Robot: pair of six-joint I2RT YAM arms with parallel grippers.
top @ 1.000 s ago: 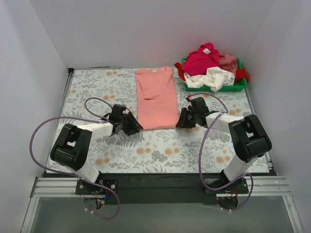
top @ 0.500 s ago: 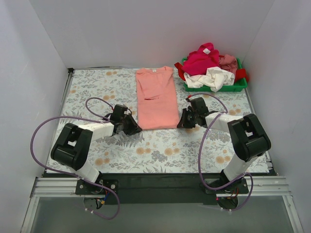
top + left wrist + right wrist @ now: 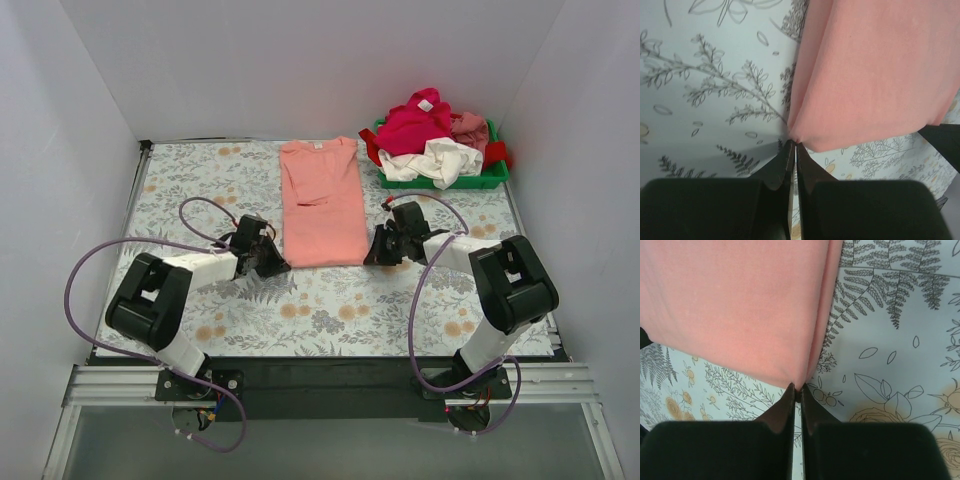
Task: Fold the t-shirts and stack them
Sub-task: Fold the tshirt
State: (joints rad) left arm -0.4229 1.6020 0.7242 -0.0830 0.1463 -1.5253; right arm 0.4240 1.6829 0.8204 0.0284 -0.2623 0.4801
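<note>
The salmon-pink t-shirt [image 3: 322, 205] lies flat in the middle of the table, folded lengthwise into a long strip with its collar at the far end. My left gripper [image 3: 276, 263] is low on the table at its near left corner. The jaws are closed and pinch the tip of that corner [image 3: 796, 139]. My right gripper [image 3: 371, 254] is at the near right corner, its jaws closed and pinching that corner [image 3: 799, 386]. The magenta [image 3: 415, 122], white [image 3: 440, 160], dusty pink [image 3: 470, 127] and red [image 3: 372, 148] t-shirts lie heaped at the back right.
The heap of shirts sits in a green plastic tray [image 3: 492, 181] at the back right corner. A floral tablecloth [image 3: 330, 310] covers the table. White walls close in the left, back and right sides. Purple cables loop beside both arms.
Both grippers have edged slightly inward toward the near corners of the salmon-pink shirt. The shirt itself has barely moved.
</note>
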